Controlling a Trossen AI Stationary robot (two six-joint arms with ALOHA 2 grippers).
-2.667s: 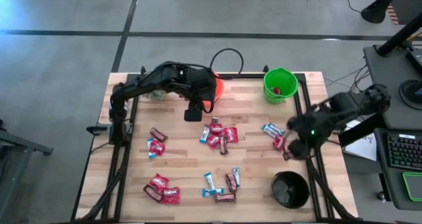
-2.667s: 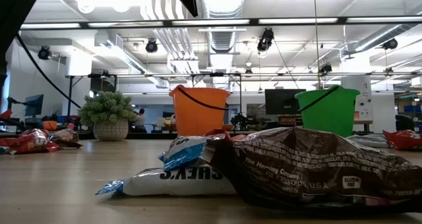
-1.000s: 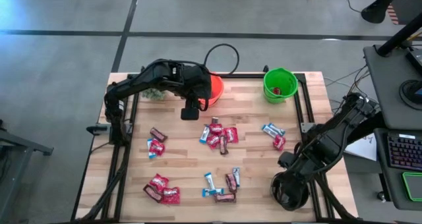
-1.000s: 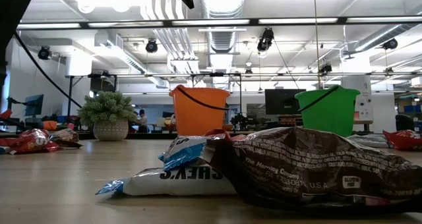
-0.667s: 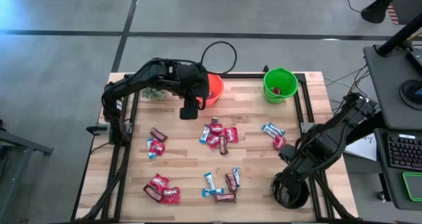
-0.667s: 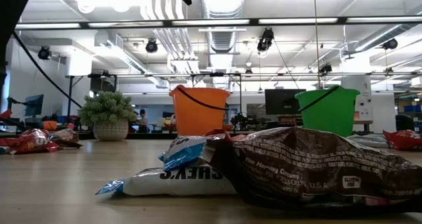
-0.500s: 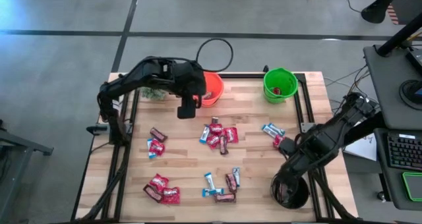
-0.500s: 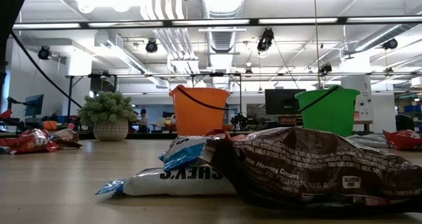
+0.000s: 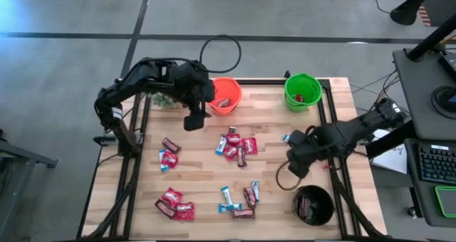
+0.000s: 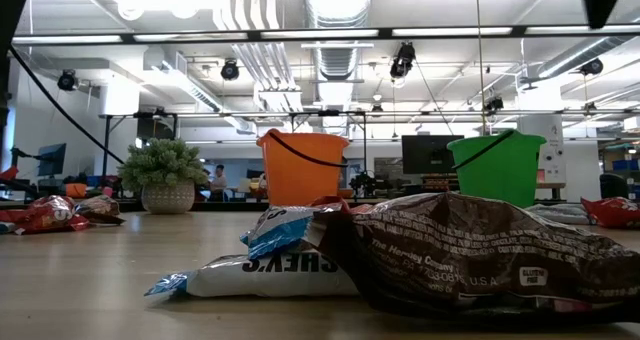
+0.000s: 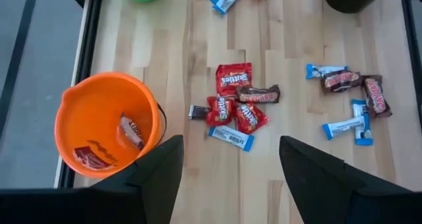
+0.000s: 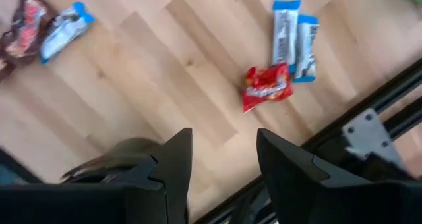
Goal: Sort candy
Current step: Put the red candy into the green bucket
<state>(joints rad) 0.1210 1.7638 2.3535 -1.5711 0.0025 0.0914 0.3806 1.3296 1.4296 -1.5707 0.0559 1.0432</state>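
- round orange plastic bucket, far edge of wooden slat table
- round green plastic bucket, far edge too, well apart from orange one
- black round bucket, near right corner
- small green bushy plant in pale pot, left of orange bucket in low view

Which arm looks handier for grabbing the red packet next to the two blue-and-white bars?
Probably the right: its open gripper hangs near that red packet and the blue-and-white bars, while the left gripper is off by the orange bucket.
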